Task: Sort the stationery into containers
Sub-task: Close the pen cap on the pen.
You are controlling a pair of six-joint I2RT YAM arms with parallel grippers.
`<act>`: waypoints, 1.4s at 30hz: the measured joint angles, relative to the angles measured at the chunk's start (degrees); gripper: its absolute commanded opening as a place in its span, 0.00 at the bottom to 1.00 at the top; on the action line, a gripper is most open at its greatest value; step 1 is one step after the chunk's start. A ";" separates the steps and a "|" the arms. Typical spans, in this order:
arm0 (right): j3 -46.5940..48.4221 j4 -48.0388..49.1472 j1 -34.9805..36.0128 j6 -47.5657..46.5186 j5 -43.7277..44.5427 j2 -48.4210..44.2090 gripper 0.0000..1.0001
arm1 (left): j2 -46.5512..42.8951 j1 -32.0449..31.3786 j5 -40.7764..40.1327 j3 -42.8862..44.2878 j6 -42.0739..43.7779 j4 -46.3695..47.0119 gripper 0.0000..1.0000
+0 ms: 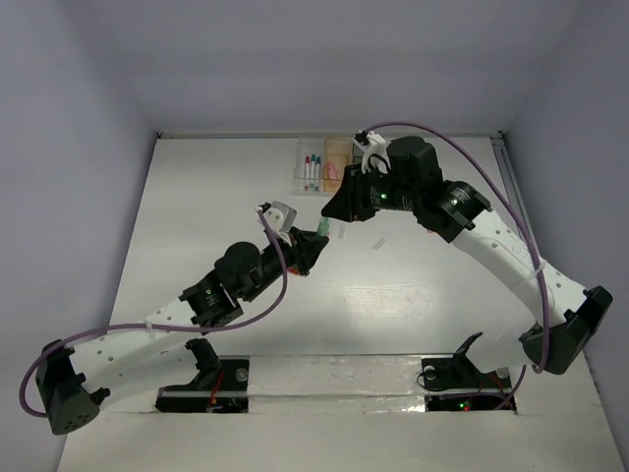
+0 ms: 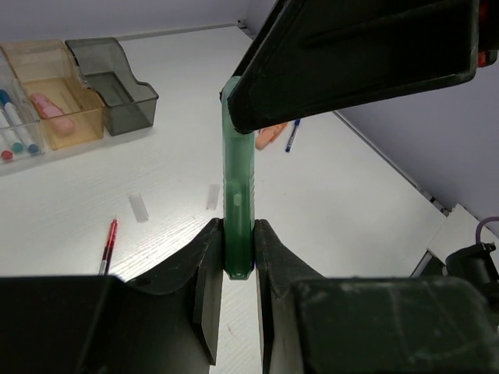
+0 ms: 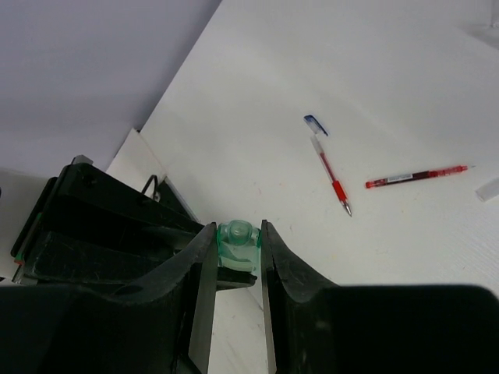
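We see the left claw clamped on the lower end of the pale green tube, which rises straight from its fingers. The tube's upper end vanishes under the right claw, whose fingers pinch that end, so both claws hold it above the table.

Beyond the left claw and to its left sit the orange bin, holding a pink highlighter, and the grey bin. The clear bin is cut off at that wrist view's edge. Overhead, the right arm hides the grey bin.

A red pen lies just left of the left claw, its near end covered by the claw's body. Behind the right claw a pinkish scrap and a blue pen peek out, too covered to identify.
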 measured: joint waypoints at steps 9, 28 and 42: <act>-9.05 8.52 0.63 2.19 3.15 -4.37 0.00 | 2.82 -0.07 -0.33 4.57 1.57 -7.39 0.00; -30.56 30.86 2.21 8.37 9.29 -11.04 0.00 | 10.29 4.81 7.89 12.41 2.89 -21.94 0.00; -37.75 44.48 5.66 12.09 15.67 -9.66 0.00 | 13.77 9.90 14.62 17.70 0.87 -30.60 0.00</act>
